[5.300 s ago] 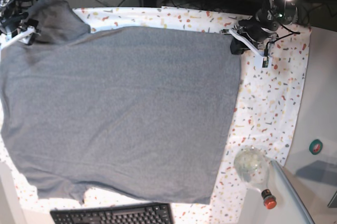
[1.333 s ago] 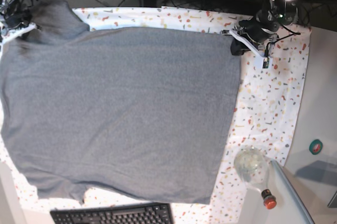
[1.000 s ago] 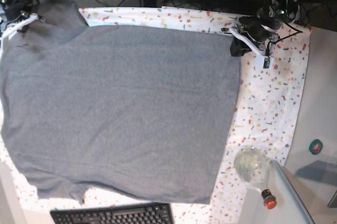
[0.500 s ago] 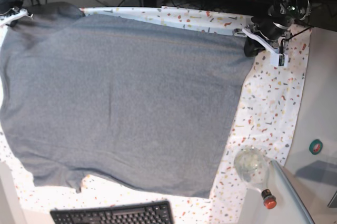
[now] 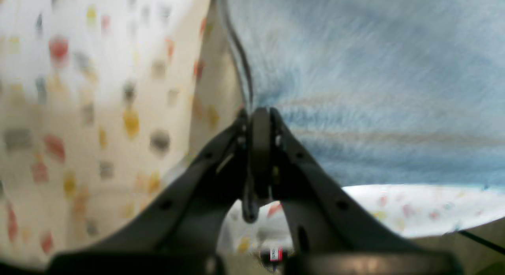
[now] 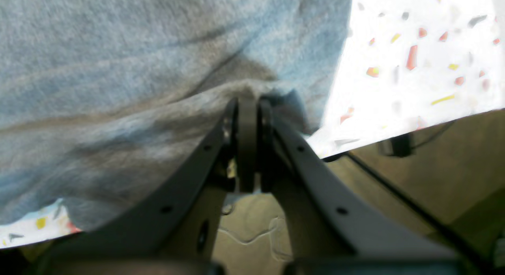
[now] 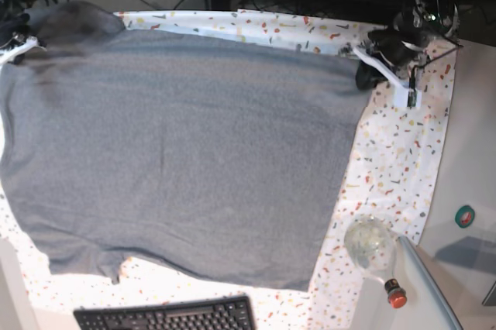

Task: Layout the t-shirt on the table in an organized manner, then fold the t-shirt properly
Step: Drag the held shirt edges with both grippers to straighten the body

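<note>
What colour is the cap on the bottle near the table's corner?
The bottle has a red cap, seen best in the base view.

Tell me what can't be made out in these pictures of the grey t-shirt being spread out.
- Base view: the heather-grey cotton t-shirt runs off the left edge, so its neckline goes unseen.
- Base view: the right gripper is half cut off at that edge.
- Left wrist view: motion blur smears the speckled white table cloth; the left gripper hides the pinched hem.
- Base view: the black keyboard is cropped at the bottom.
</note>
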